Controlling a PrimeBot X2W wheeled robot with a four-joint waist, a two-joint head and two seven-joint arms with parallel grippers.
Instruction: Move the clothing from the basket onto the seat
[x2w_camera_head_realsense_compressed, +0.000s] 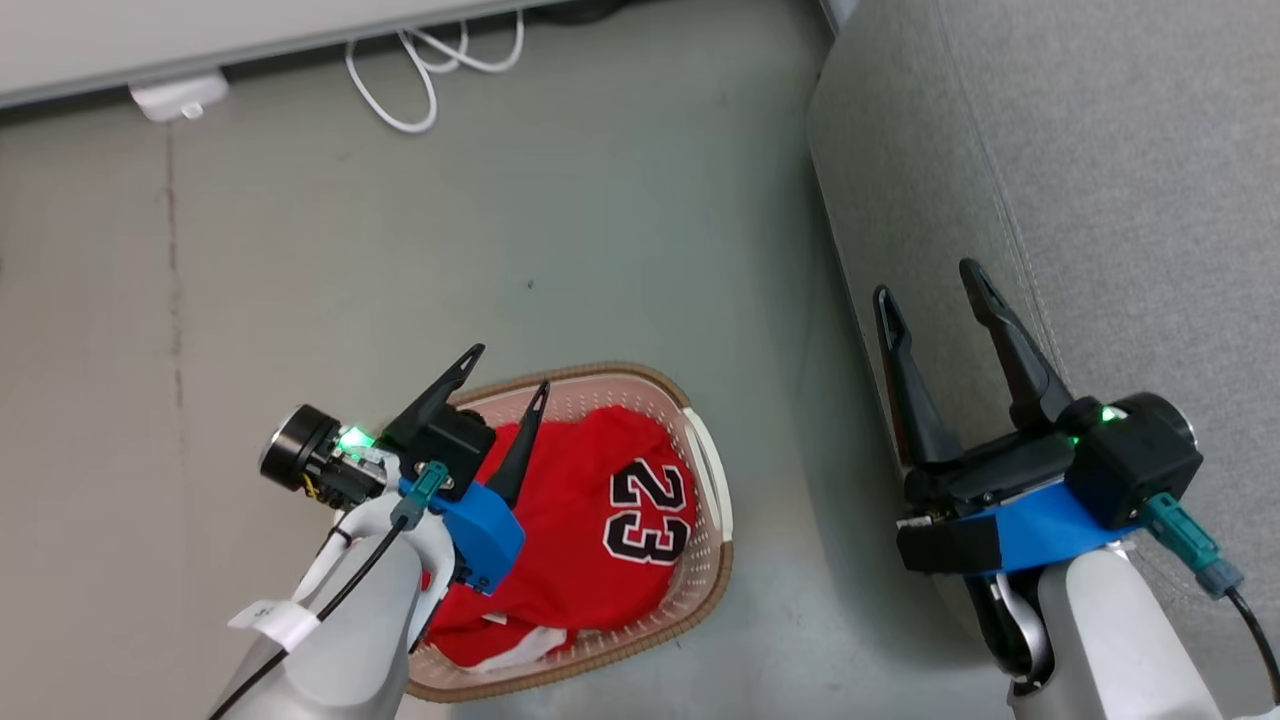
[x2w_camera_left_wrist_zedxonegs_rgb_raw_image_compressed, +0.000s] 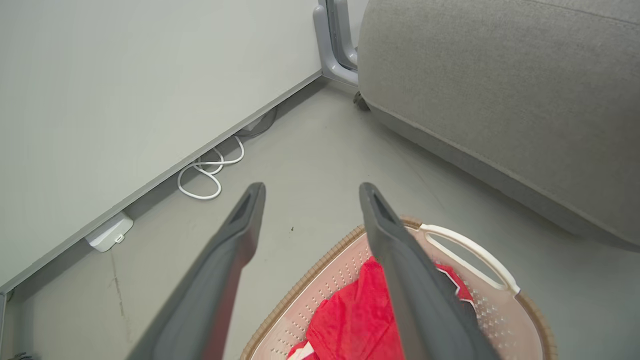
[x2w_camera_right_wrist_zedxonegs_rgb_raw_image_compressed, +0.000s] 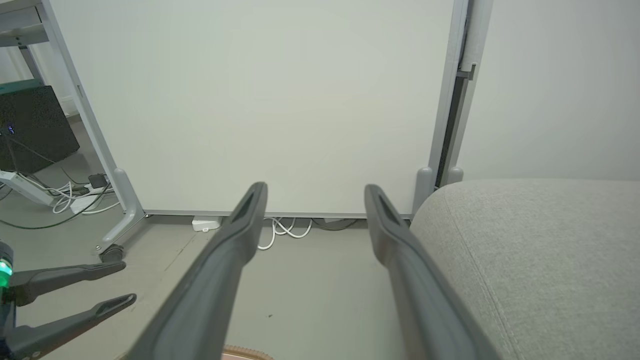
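Observation:
The cream basket (x2w_camera_head_realsense_compressed: 712, 470) with its brown rim stands on the floor at lower centre, holding the red clothing (x2w_camera_head_realsense_compressed: 580, 540); the jersey's "23" faces up and a white-trimmed edge shows near the front. My left gripper (x2w_camera_head_realsense_compressed: 508, 368) hovers open over the basket's left rim, fingers apart and empty. In the left wrist view the gripper (x2w_camera_left_wrist_zedxonegs_rgb_raw_image_compressed: 310, 192) points past the basket (x2w_camera_left_wrist_zedxonegs_rgb_raw_image_compressed: 470, 250) and the clothing (x2w_camera_left_wrist_zedxonegs_rgb_raw_image_compressed: 355, 315) below it. The grey seat (x2w_camera_head_realsense_compressed: 1100, 180) fills the right side. My right gripper (x2w_camera_head_realsense_compressed: 930, 278) hangs open at the seat's edge, nothing in it, with the seat (x2w_camera_right_wrist_zedxonegs_rgb_raw_image_compressed: 540, 250) at its right.
A pale wheeled partition panel (x2w_camera_right_wrist_zedxonegs_rgb_raw_image_compressed: 270, 100) stands behind, with a coiled white cable (x2w_camera_head_realsense_compressed: 420, 70) and a white power block (x2w_camera_head_realsense_compressed: 178, 98) at its foot. Bare grey floor (x2w_camera_head_realsense_compressed: 560, 230) lies between the basket and the panel. A dark box and cables (x2w_camera_right_wrist_zedxonegs_rgb_raw_image_compressed: 35, 130) sit far left.

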